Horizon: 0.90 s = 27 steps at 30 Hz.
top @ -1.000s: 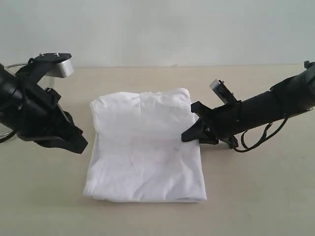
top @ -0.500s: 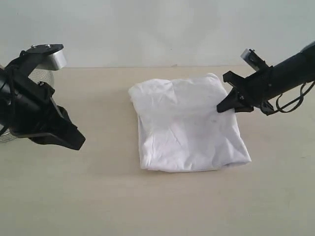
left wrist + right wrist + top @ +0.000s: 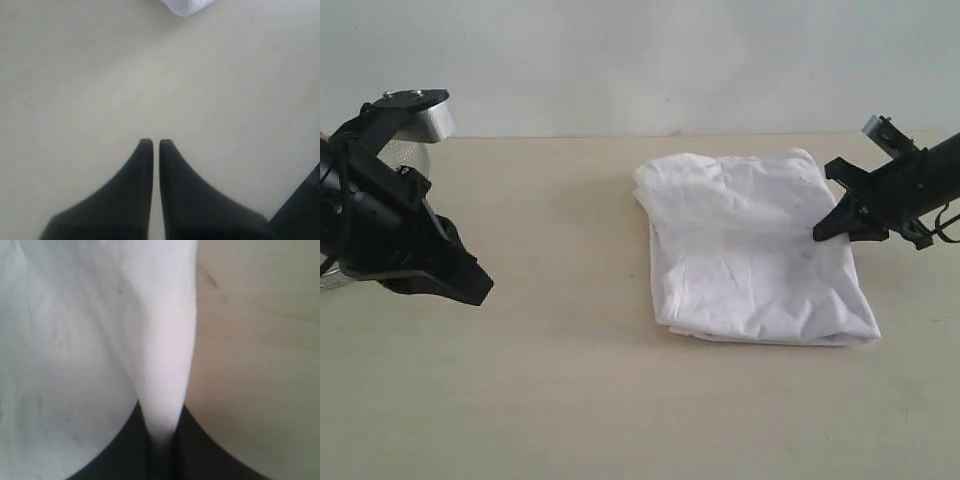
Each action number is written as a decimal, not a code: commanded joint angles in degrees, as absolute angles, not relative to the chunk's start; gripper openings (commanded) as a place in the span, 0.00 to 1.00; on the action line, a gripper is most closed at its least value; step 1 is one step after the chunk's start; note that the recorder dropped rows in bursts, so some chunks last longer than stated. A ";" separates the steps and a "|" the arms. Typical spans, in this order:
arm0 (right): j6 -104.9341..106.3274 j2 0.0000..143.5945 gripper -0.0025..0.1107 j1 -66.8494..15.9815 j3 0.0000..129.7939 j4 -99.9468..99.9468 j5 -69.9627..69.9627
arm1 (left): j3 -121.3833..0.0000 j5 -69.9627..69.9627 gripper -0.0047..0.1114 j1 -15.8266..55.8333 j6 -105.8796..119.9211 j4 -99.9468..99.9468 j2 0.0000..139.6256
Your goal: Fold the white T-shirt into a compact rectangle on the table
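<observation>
The white T-shirt (image 3: 750, 250) lies folded into a rough rectangle on the table (image 3: 570, 400), right of centre. My right gripper (image 3: 820, 232) is shut on the shirt's right edge, and a pinched ridge of white cloth (image 3: 167, 365) runs out from between its black fingers (image 3: 200, 450). My left gripper (image 3: 480, 292) hangs over bare table at the far left, well apart from the shirt. Its two fingertips (image 3: 145, 146) stand together with only a thin slit between them, holding nothing. A corner of the shirt (image 3: 187, 6) shows at the edge of the left wrist view.
A wire mesh bowl (image 3: 335, 275) sits at the far left edge, mostly hidden behind the left arm (image 3: 380, 220). A pale wall (image 3: 640, 60) rises behind the table's back edge.
My right gripper has dragged the folded shirt across the table to the right, from the centre to right of centre. The left arm has hardly moved.
</observation>
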<state>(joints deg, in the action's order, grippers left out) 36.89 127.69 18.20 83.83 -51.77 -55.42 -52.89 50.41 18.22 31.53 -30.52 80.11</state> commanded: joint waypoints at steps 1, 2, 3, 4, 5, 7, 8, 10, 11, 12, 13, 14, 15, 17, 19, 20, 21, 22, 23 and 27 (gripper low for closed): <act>36.82 128.45 0.02 20.57 84.12 -50.72 -54.50 | -52.67 50.79 0.08 18.55 30.86 -31.04 79.66; 36.82 128.59 0.02 21.00 84.12 -50.72 -54.23 | -52.67 50.79 0.08 18.55 30.86 -31.04 79.66; 36.82 128.59 0.02 21.30 84.12 -50.72 -53.75 | -52.67 50.79 0.08 18.55 30.86 -31.04 79.66; 36.82 128.59 0.02 21.68 84.12 -50.61 -53.50 | -52.67 50.79 0.08 18.55 30.86 -31.04 79.66; 36.94 128.59 0.02 22.17 84.12 -50.61 -53.25 | -52.67 50.79 0.08 18.55 30.86 -31.04 79.66; 36.94 128.59 0.02 22.85 84.12 -50.61 -53.12 | -52.67 50.79 0.08 18.55 30.86 -31.04 79.66; 36.94 128.59 0.02 23.07 84.12 -50.61 -52.99 | -52.67 50.79 0.08 18.55 30.86 -31.04 79.66; 36.94 128.59 0.02 23.47 84.12 -50.61 -52.75 | -52.67 50.79 0.08 18.55 30.86 -31.04 79.66; 37.03 128.59 0.02 23.83 84.36 -50.61 -52.72 | -52.67 50.79 0.08 18.55 30.86 -31.04 79.66; 37.07 128.59 0.02 24.00 84.76 -50.61 -53.18 | -52.67 50.79 0.08 18.55 30.86 -31.04 79.66; 37.07 128.59 0.02 24.13 85.05 -50.61 -53.16 | -52.67 50.79 0.08 18.55 30.86 -31.04 79.66; 37.07 128.59 0.02 24.26 85.59 -50.36 -53.60 | -52.67 50.79 0.08 18.55 30.86 -31.04 79.66; 37.07 128.59 0.02 24.36 86.20 -50.26 -54.05 | -52.67 50.79 0.08 18.55 30.75 -31.04 79.66; 36.95 128.59 0.02 24.36 87.13 -50.26 -54.25 | -52.67 50.79 0.08 18.55 30.63 -31.04 79.66; 36.59 128.59 0.02 24.36 88.19 -50.26 -54.52 | -52.67 50.79 0.08 18.55 30.63 -31.04 79.66; 36.50 128.59 0.02 24.36 88.61 -50.26 -54.52 | -52.67 50.79 0.08 18.55 30.63 -31.04 79.66; 36.46 128.59 0.02 24.36 88.94 -50.26 -54.52 | -52.67 50.79 0.08 18.55 30.63 -31.04 79.66; 36.46 128.59 0.02 24.36 89.31 -50.13 -54.26 | -52.67 50.79 0.08 18.55 30.63 -31.04 79.66; 36.34 128.70 0.02 24.36 89.57 -50.03 -54.15 | -52.67 50.79 0.08 18.55 30.63 -31.04 79.66; 35.57 129.02 0.02 24.36 90.94 -49.18 -53.78 | -52.67 50.79 0.08 18.55 30.38 -31.04 79.66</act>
